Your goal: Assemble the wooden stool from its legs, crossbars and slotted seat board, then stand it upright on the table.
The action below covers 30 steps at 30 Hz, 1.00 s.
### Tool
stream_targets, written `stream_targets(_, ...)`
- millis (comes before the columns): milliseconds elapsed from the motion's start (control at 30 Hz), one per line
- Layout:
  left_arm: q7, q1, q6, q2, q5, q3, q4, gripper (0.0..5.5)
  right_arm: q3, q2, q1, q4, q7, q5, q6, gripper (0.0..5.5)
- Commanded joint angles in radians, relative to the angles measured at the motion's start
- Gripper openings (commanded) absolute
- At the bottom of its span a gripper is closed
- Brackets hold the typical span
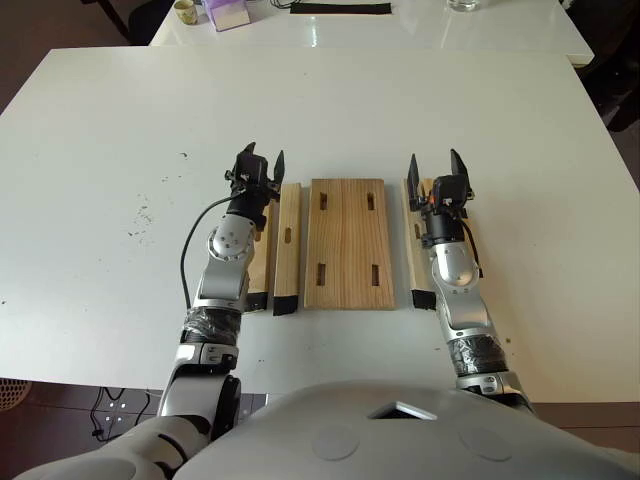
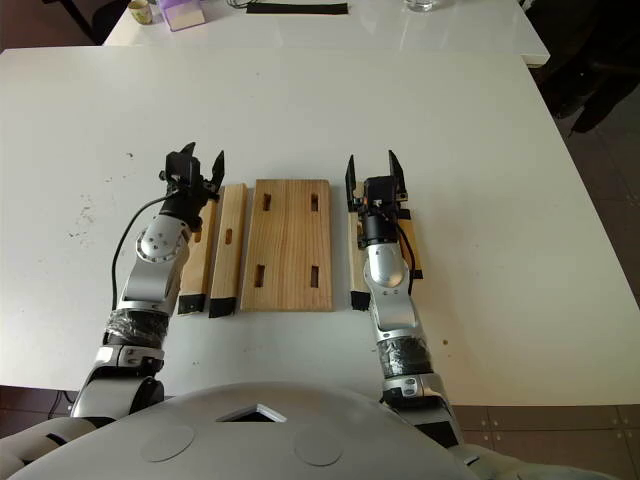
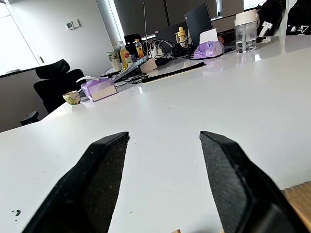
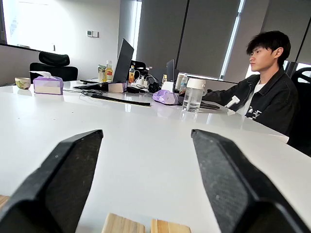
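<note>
The silver-grey left arm [image 1: 225, 250] and the silver-grey right arm [image 1: 452, 270] both stretch straight forward, parallel and well apart. The black two-finger left gripper [image 1: 265, 156] has its fingers [image 3: 97, 184] spread wide, holding nothing. The black two-finger right gripper [image 1: 434, 160] is spread the same way, empty.

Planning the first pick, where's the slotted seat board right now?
In the eye views the seat board lies flat on the table between both arms, a wooden leg off its left edge and the right gripper by its far right corner.
</note>
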<state>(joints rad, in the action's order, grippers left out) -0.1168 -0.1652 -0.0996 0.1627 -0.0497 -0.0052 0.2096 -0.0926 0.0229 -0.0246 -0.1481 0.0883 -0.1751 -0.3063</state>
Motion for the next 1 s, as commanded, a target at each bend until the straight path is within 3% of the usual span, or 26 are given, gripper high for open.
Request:
stream_targets(33, 0.013, 0.005, 0.001, -0.007, -0.010, -0.004, 0.007, 2.70, 0.011, -0.014, -0.020, 0.009, -0.008, 0.009, 0.020, 3.36)
stream_targets(367, 0.038, 0.080, -0.022, -0.015, -0.056, -0.032, -0.043, 2.70, 0.003, -0.015, -0.013, 0.033, -0.029, 0.015, 0.052, 3.36)
stream_targets(600, 0.062, -0.042, -0.059, -0.036, -0.029, -0.006, 0.096, 2.70, 0.067, -0.060, -0.063, 0.080, -0.025, 0.026, 0.087, 3.36)
stream_targets(767, 0.034, -0.054, -0.025, 0.005, -0.002, 0.035, 0.058, 2.70, 0.071, -0.051, -0.046, 0.096, -0.051, 0.064, 0.126, 3.36)
stream_targets(1000, -0.046, 0.060, 0.054, 0.010, 0.032, 0.005, -0.096, 2.70, 0.051, -0.051, 0.069, 0.166, -0.051, 0.052, 0.147, 3.36)
